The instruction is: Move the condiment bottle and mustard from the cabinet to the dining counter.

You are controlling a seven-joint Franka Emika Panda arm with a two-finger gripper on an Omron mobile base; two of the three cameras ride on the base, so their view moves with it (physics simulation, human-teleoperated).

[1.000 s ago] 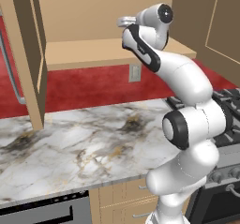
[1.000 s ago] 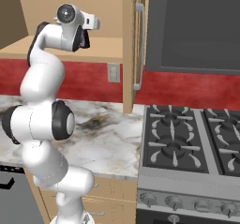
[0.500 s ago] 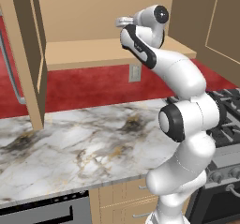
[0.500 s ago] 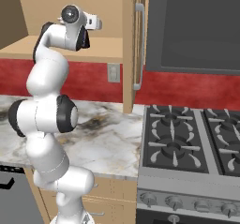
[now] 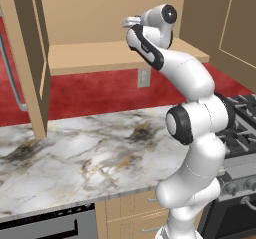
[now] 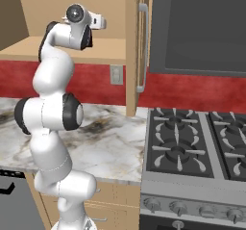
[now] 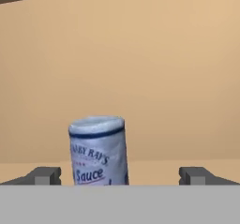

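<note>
The arm (image 5: 165, 65) stands straighter and reaches deeper over the cabinet (image 5: 110, 58) shelf than a second ago.

You have the cabinet shelf (image 5: 95, 58) as the upper surface: a flat tan board inside the open cabinet (image 5: 30, 58). In the hand view a white-labelled bottle (image 7: 98, 150) stands upright on the shelf, near its front edge, with the word "Sauce" on its label. Below the shelf, the white marble counter (image 5: 85, 158) with grey and gold veins runs from the far left to the stove (image 6: 197, 147) on the right.
</note>
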